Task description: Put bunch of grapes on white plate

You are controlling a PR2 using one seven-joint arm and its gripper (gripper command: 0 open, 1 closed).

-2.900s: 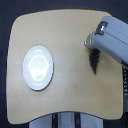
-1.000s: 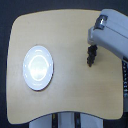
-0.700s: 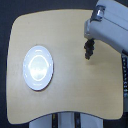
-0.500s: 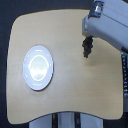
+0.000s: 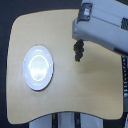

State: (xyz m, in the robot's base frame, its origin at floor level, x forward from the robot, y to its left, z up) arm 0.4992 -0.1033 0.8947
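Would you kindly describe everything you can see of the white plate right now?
The white plate is round and glossy, with a bright glare across its middle and a slightly raised rim that looks faintly bluish. It looks like glazed ceramic, though the picture is too blurred to be sure. It lies flat on the light wooden table, toward the exterior view's left, well inside the table's edges. Nothing lies on it and nothing touches it but the table; the bunch of grapes and the gripper are off to its right, well apart.

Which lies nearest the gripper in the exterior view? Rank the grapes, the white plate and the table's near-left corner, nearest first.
From the gripper:
1. Bunch of grapes, hanging directly at it.
2. White plate, toward the view's left.
3. Table's near-left corner, bottom left, beyond the plate.
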